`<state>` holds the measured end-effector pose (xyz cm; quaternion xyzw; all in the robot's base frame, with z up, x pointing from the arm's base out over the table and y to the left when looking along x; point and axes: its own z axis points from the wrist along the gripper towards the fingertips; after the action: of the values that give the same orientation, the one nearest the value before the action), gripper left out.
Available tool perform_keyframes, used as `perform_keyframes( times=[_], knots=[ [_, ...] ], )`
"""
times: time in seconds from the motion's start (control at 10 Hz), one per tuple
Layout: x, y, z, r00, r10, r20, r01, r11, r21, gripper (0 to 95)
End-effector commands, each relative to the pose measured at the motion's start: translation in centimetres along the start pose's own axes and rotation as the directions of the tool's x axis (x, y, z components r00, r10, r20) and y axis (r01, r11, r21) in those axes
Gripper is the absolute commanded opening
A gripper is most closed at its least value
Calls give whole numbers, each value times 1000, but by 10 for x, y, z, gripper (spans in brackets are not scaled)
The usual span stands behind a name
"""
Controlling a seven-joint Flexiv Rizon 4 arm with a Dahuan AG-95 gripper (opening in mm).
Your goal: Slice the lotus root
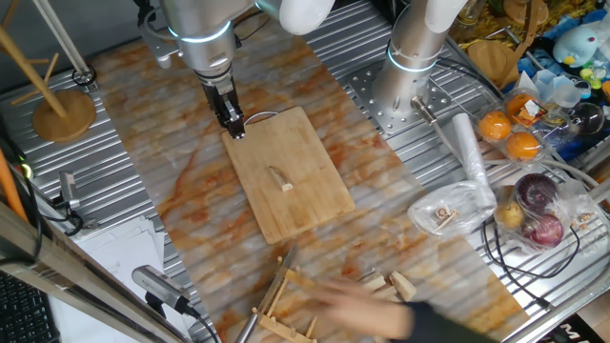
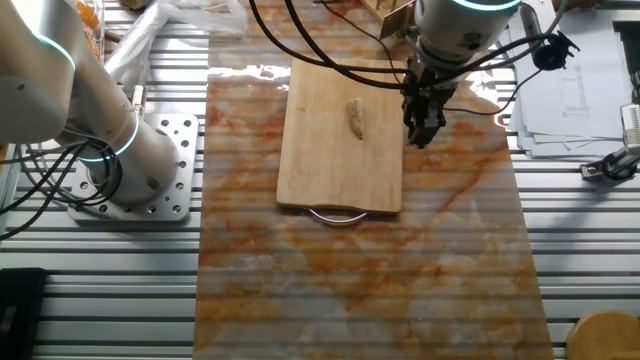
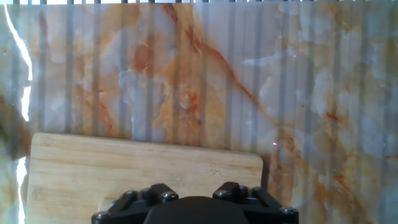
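The lotus root, a small pale beige stub, lies near the middle of the wooden board; in the other fixed view the root rests on the board's far half. My gripper hangs just off the board's corner, a hand's width from the root, over the marble mat. Its black fingers are open and hold nothing. From the other side the gripper stands right of the board's edge. The hand view shows the gripper's black fingers, one end of the board and much of the marble mat; the fingertips and root are hidden.
A person's blurred arm reaches over a wooden rack at the front edge. A second arm's base stands at the right. Oranges, red onions and a plastic bag crowd the right side. A wooden stand is at the left.
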<state>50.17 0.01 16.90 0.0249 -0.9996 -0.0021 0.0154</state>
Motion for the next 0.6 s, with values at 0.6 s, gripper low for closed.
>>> perform_keyframes(
  times=[0.6],
  knots=[
    [1,0,0,1000,-3,-2,3,1000,0,0]
  ],
)
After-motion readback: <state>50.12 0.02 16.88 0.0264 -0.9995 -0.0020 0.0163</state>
